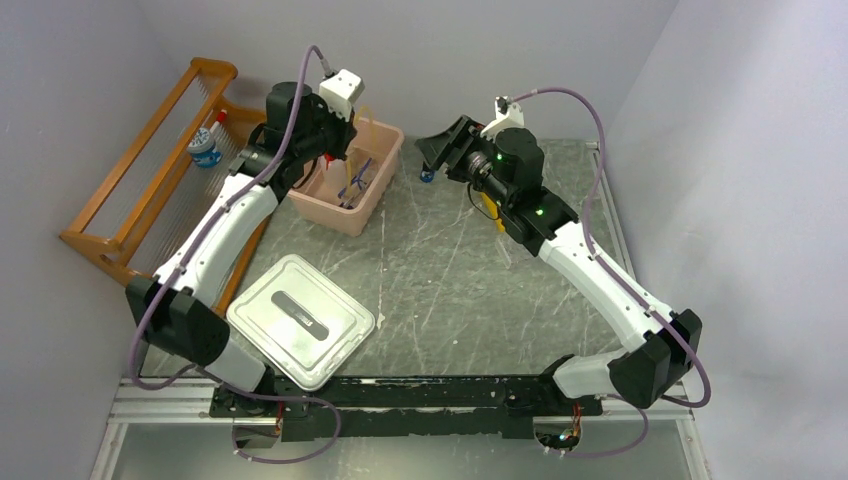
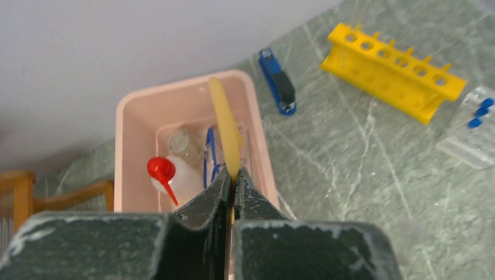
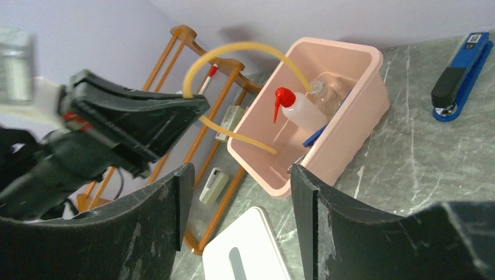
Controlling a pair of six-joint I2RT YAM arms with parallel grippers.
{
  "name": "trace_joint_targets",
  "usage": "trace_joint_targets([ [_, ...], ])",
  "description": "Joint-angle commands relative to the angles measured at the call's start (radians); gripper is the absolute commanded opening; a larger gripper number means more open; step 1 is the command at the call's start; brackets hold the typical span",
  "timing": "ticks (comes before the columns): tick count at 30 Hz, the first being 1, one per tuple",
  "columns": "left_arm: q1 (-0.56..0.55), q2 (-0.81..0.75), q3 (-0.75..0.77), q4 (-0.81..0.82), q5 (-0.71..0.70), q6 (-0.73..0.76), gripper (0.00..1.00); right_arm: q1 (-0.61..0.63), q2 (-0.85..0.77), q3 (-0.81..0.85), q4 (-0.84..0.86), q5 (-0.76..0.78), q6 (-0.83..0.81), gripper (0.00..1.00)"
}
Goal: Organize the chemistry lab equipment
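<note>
Up over pink tub [image 2: 175, 96], left gripper [image 2: 234, 175] clenched on tan rubber hose [image 2: 225, 116]; right gripper [image 3: 240, 172] spread wide, empty.

Reaches both arms out forward, pinches the left gripper [image 2: 233, 175] tight on a hose [image 2: 225, 116], holds the right gripper [image 3: 240, 175] wide open, aimed leftward.

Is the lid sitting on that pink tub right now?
No, the grey-white lid lies flat on the table near the arms' bases, well apart from the open pink tub.
</note>
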Motion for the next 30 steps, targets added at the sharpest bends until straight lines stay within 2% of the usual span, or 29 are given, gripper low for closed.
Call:
trace_joint_targets([
  [1,0.044,0.049,-0.006,-0.026,0.039,0.042,0.05,-0.013,0.006,-0.003,0.006,0.017,-0.020,0.64],
  [12,0.054,0.247,-0.019,-0.014,0.056,0.063,0.05,-0.021,0.043,0.006,0.003,0.013,-0.024,0.64],
  [21,0.061,0.507,0.187,-0.112,0.032,0.025,0.05,-0.027,0.063,0.023,0.012,0.029,-0.027,0.64],
  [24,0.061,0.567,0.246,-0.134,-0.031,-0.007,0.13,-0.028,0.063,0.032,0.003,0.033,-0.041,0.64],
  [26,0.061,0.595,0.282,-0.153,-0.111,-0.035,0.23,-0.028,0.063,0.036,-0.006,0.038,-0.046,0.64],
  [30,0.061,0.598,0.323,-0.171,-0.138,-0.064,0.40,-0.029,0.071,0.036,-0.010,0.036,-0.044,0.64],
])
